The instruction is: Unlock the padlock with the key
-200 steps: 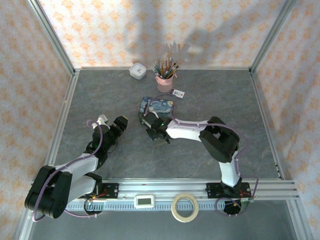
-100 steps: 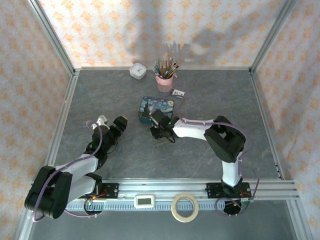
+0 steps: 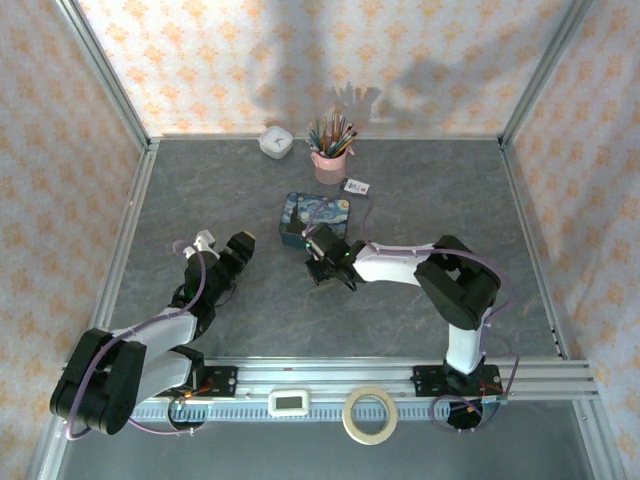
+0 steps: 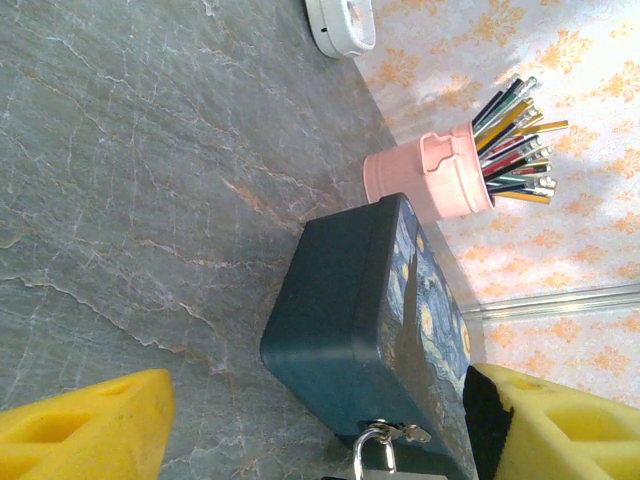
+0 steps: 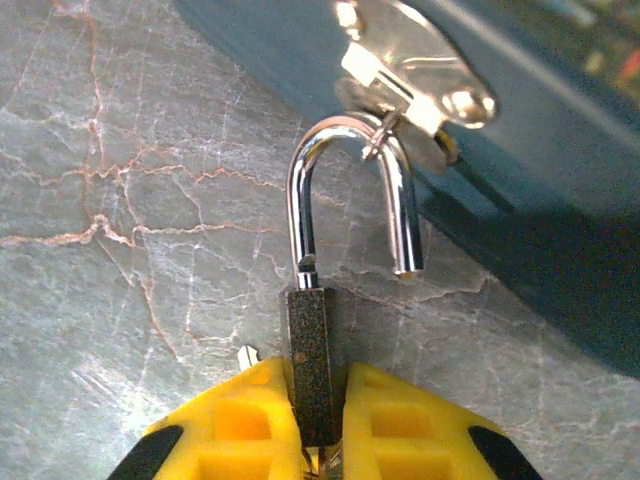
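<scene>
- Seemingly the padlock (image 5: pixel 310 335) is unlocked: one shackle leg hangs free, looped through the hasp (image 5: pixel 415 80) of the blue tin (image 5: pixel 560 200).
- Right gripper (image 5: pixel 316 400) pinches its body; left gripper (image 4: pixel 315 415) gapes, empty.

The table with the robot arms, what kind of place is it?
Probably a robot test booth: patterned walls on a metal frame surround the table, left arm and right arm bolted on.

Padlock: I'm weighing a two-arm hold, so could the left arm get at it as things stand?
Probably, but only partly. Bare table lies between the open left tool and the padlock, yet the right tool clamps its body, leaving just the shackle, hooked through the hasp of the blue tin.
</scene>
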Controlling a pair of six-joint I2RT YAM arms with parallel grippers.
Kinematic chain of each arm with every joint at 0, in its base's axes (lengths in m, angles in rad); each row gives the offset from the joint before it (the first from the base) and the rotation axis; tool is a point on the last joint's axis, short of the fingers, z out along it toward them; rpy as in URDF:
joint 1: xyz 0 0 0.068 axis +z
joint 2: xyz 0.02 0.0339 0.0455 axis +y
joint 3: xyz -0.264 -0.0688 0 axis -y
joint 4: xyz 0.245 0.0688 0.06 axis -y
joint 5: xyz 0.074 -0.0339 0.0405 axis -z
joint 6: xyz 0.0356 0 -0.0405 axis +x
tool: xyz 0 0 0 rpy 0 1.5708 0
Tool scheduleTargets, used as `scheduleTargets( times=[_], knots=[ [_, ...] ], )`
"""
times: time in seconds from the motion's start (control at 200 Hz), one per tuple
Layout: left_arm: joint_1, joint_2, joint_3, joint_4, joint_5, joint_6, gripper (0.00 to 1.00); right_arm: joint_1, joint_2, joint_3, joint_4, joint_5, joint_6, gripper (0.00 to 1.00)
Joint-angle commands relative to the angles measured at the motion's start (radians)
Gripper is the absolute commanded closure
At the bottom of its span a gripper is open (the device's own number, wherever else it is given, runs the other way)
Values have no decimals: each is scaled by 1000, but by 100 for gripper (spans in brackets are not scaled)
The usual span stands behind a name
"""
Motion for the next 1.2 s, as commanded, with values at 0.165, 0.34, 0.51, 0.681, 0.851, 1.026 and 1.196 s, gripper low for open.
scheduleTargets(
  times=[0.165,0.34,0.51,0.681,0.851,1.026,1.196],
  knots=[
    [8,27,-26,71,60,-5,29,-29,-21,44,4,28,-309,100],
    [-7,79,-19,132,117,-1,40,-69,5,84,8,-109,-400,100],
    [-78,146,5,190,95,-8,42,-78,36,129,2,-146,-455,100],
    [-146,285,46,306,76,-48,43,-91,107,210,-70,-224,-464,100],
    [-163,434,114,409,97,-94,46,-91,136,234,-76,-238,-467,100],
    [-171,507,164,430,82,-106,48,-94,156,261,-63,-254,-453,100],
    [-171,494,168,377,53,-91,48,-94,200,330,-77,-300,-431,100]
  ],
)
